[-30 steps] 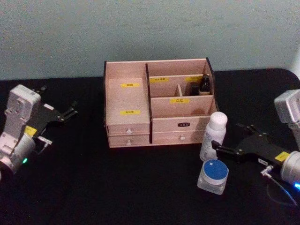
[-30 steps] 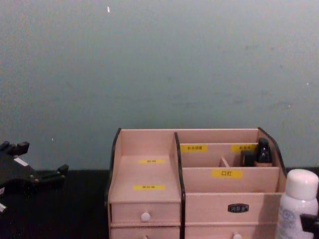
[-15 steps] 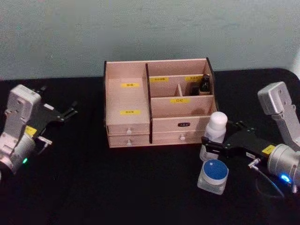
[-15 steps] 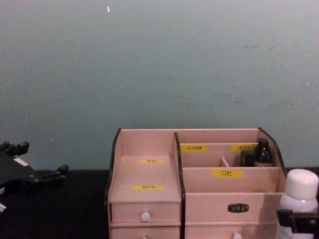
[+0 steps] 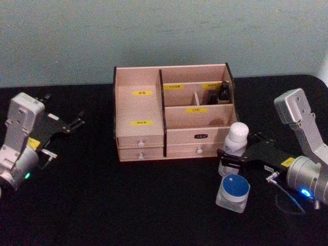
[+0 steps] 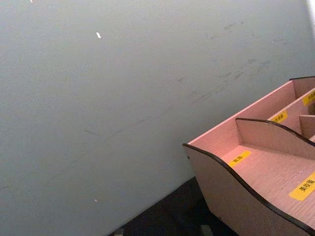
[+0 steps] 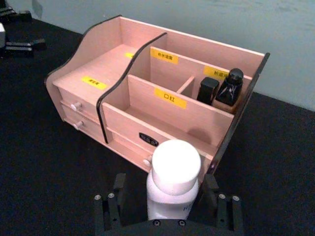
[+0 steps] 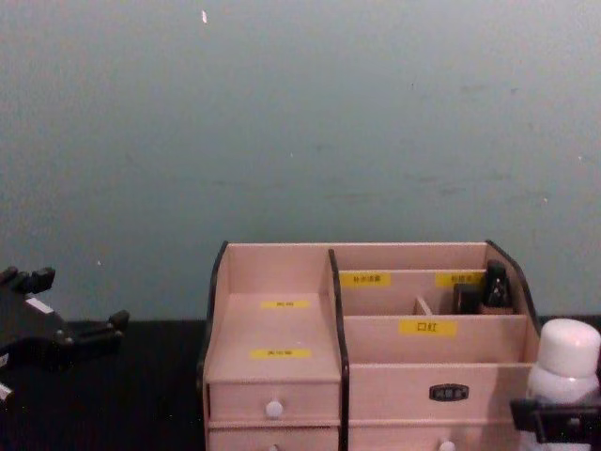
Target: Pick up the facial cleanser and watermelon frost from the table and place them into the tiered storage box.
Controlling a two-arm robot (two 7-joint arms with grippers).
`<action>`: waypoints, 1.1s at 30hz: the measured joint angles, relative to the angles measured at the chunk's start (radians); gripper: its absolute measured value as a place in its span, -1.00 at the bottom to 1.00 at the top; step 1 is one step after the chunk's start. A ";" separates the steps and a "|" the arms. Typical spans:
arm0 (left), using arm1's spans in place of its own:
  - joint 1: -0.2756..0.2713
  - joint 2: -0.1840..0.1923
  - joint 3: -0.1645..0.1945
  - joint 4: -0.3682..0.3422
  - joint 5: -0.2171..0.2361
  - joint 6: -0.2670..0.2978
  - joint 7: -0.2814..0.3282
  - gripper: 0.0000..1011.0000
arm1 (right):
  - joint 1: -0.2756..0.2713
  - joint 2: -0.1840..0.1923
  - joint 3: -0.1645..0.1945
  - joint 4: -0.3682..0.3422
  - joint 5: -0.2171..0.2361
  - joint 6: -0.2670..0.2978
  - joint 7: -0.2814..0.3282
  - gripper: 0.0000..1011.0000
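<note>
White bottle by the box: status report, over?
Right claw open, straddling white bottle on the table. Left claw open, parked at left. Tiered storage box just behind bottle. Blue-lidded jar close in front.

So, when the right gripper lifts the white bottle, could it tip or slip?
The white bottle is tall and narrow, so it may tip if nudged high. Its smooth round body could slip or turn in the right gripper. It looks like plastic, probably light.

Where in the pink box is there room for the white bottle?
In the storage box, the long slot behind the right drawers is bare, and so are the left steps. The back-right corner is crowded with two dark bottles.
</note>
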 joint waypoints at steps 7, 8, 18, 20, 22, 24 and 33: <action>0.000 0.000 0.000 0.000 0.000 0.000 0.000 0.98 | -0.004 -0.019 0.008 0.005 -0.017 0.013 -0.002 0.98; 0.000 0.000 0.000 0.000 0.000 0.000 0.000 0.98 | -0.004 -0.022 0.010 0.005 -0.021 0.015 -0.002 0.98; 0.000 0.000 0.000 0.000 0.000 0.000 0.000 0.98 | -0.001 -0.041 0.016 0.012 -0.045 0.025 0.005 0.98; 0.000 0.000 0.000 0.000 0.000 0.000 0.000 0.98 | 0.000 -0.045 0.018 0.013 -0.050 0.027 0.008 0.98; 0.000 0.000 0.000 0.000 0.000 0.000 0.000 0.98 | 0.000 -0.050 0.021 0.013 -0.054 0.028 0.010 0.98; 0.000 0.000 0.000 0.000 0.000 0.000 0.000 0.98 | 0.000 -0.055 0.024 0.013 -0.059 0.030 0.014 0.98; 0.000 0.000 0.000 0.000 0.000 0.000 0.000 0.98 | 0.001 -0.075 0.028 0.017 -0.089 0.029 0.012 0.98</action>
